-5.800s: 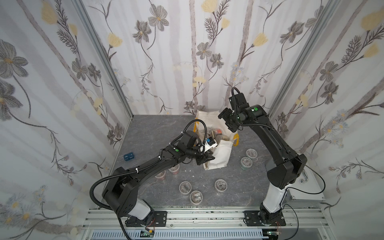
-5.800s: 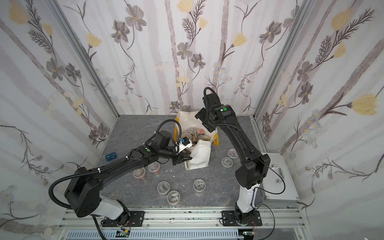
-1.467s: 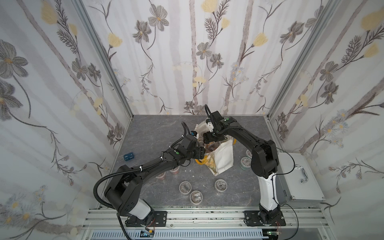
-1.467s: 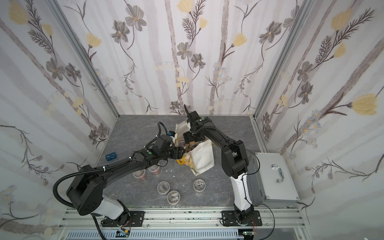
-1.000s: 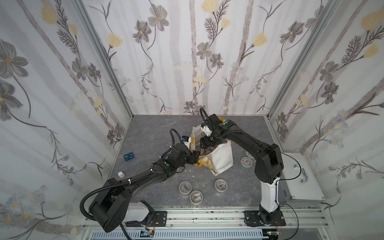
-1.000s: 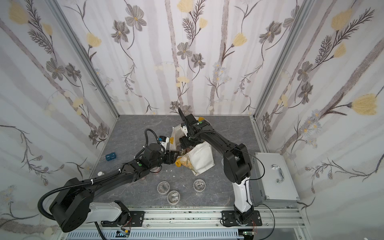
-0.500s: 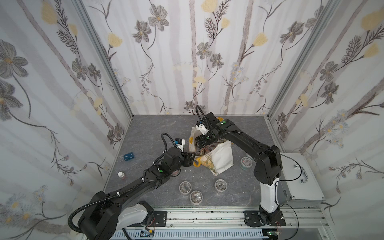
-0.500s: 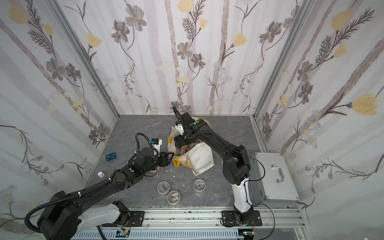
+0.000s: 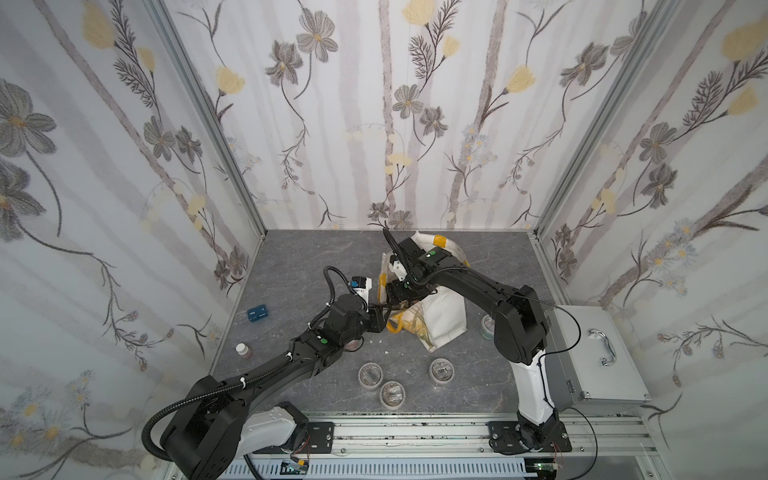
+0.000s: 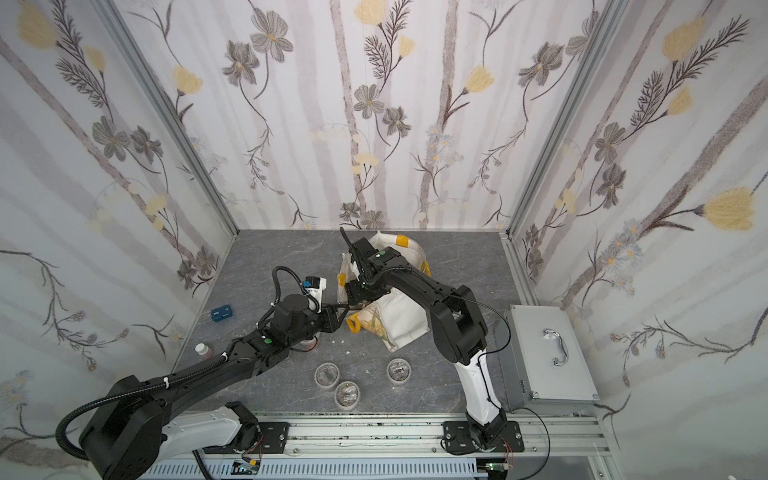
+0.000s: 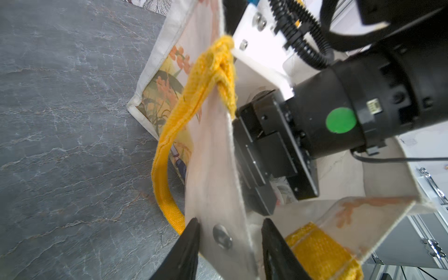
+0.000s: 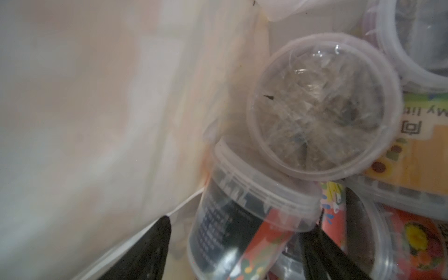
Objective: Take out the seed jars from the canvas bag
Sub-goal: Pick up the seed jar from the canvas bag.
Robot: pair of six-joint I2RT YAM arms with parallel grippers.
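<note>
The canvas bag [image 9: 444,316] [image 10: 403,320] lies slumped on the grey table, mouth toward the left arm. My left gripper [image 9: 384,309] [image 11: 229,220] is open, its jaws either side of the bag's rim cloth [image 11: 213,145] by a snap button and a yellow handle [image 11: 169,145]. My right gripper [image 9: 399,296] [image 12: 242,218] is inside the bag, open, straddling a red-labelled seed jar [image 12: 242,225] without clamping it. Another seed jar [image 12: 322,104] lies lid-up beside it among others. Three seed jars [image 9: 370,374] [image 9: 392,394] [image 9: 443,370] stand on the table in front, and one [image 9: 487,326] stands right of the bag.
A silver metal case [image 9: 598,361] lies at the right edge beside the right arm's base. A small blue box [image 9: 257,312] and a small capped bottle [image 9: 242,350] sit at the left side. Patterned walls close in three sides.
The left arm has drawn back toward the left and its jaws have opened a little around the bag's rim. The right gripper has come down from above the bag and reached into it.
</note>
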